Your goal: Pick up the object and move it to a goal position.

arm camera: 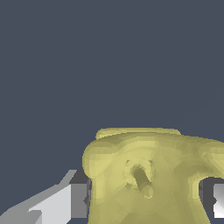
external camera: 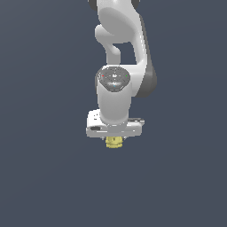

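The object point(external camera: 114, 142) is a small pale-yellow blocky lump showing just below the white hand of the arm in the exterior view. In the wrist view the object point(arm camera: 148, 175) fills the lower half of the picture, with a small peg in a hollow on its face. A grey-and-white finger point(arm camera: 72, 201) presses on one side and the other finger point(arm camera: 216, 199) on the opposite side. My gripper point(external camera: 114, 138) is shut on the object; its fingertips are mostly hidden behind the hand in the exterior view.
A plain dark blue-grey surface point(external camera: 44, 177) lies all around. The white arm point(external camera: 119, 53) rises from the hand toward the top of the exterior view.
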Robot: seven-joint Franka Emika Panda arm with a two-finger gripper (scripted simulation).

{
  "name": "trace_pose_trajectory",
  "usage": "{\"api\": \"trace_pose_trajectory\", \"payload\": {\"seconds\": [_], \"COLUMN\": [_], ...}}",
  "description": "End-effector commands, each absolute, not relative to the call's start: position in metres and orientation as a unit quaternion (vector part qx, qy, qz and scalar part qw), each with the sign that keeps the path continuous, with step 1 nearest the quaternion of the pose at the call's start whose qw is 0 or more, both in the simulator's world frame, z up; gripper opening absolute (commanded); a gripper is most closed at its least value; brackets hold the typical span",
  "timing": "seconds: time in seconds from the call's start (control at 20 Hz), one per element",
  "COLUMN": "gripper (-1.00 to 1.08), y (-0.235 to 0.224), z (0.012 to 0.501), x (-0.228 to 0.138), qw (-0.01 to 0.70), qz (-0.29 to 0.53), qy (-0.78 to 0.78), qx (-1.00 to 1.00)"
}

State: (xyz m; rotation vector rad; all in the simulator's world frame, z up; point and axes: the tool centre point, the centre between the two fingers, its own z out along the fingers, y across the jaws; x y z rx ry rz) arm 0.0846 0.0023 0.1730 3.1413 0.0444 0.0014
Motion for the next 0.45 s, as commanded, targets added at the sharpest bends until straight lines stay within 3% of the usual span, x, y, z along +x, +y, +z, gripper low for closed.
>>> {"api": "trace_pose_trajectory", "payload": {"seconds": [0.0, 0.4], "gripper": [-1.00, -1.00], "y": [0.0048, 0.0079], "z": [0.1786, 0.1851], "x": [0.0902, 0.0971], "qw": [0.000, 0.000], "qz": [0.000, 0.000], "qy": [0.014, 0.014], "qx": [1.000, 1.000]}}
